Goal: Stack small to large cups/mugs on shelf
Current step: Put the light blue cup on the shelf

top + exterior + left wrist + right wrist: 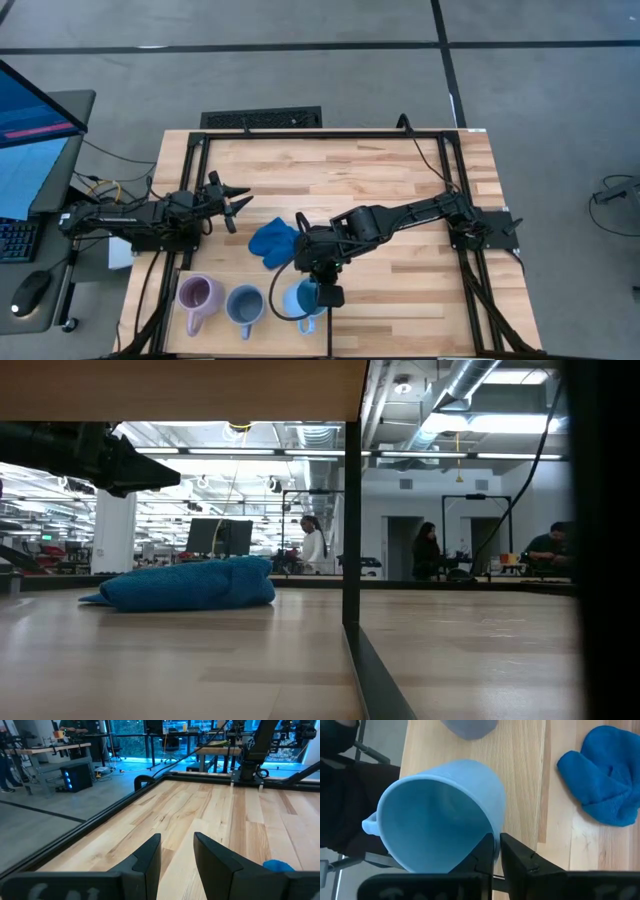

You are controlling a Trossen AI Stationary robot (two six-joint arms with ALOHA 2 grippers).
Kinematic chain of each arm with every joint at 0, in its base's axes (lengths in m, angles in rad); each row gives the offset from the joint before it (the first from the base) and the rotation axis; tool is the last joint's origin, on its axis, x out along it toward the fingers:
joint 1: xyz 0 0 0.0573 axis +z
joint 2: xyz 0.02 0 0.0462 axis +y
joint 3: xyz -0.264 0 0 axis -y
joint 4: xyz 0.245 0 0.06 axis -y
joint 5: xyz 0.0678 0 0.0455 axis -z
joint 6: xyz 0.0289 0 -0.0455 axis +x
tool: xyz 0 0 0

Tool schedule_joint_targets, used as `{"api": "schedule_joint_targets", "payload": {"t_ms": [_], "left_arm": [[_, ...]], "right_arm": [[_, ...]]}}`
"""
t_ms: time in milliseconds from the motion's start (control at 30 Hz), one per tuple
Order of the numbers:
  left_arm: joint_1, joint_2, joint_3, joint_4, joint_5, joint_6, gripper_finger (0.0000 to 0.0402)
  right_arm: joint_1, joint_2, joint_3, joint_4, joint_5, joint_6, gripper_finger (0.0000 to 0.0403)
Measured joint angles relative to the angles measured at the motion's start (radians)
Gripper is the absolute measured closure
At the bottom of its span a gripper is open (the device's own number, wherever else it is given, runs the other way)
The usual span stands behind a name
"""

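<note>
The plank surface [400, 190] spreads wide under both my arms, and at its near edge three mugs stand in a row: the lilac mug [195, 294] at the left, the grey-blue mug [244, 303] in the middle, the light blue mug [303, 297] at the right. I cannot make out a separate pale shelf panel from above; the low view shows only a board overhead and a dark upright post, so where the shelf lies from the mugs I cannot tell. The blue cloth [273, 243] sits bunched just beyond the mugs, between my two arms. My right jaws [496, 851] are down at the light blue mug, closed thin on its rim wall, one finger inside the mouth and one outside; the mug looks tipped, its mouth turned up toward my wrist and its handle sticking out on the side away from the cloth. The other two mugs lie to the left of this one, the grey-blue the nearer, so I judge any nesting move must carry leftward along the row. My left jaws [237, 203] hang above bare planks to the far left, well apart from the mugs, parted a little and holding nothing; my right arm is plainly the nearer one.
</note>
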Motion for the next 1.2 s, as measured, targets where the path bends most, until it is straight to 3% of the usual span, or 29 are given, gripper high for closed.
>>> {"api": "schedule_joint_targets", "payload": {"t_ms": [1200], "left_arm": [[0.0, 0.0, 0.0, -0.002, 0.025, -0.011, 0.0293]], "right_arm": [[-0.003, 0.0, 0.0, 0.039, 0.002, -0.003, 0.035]]}}
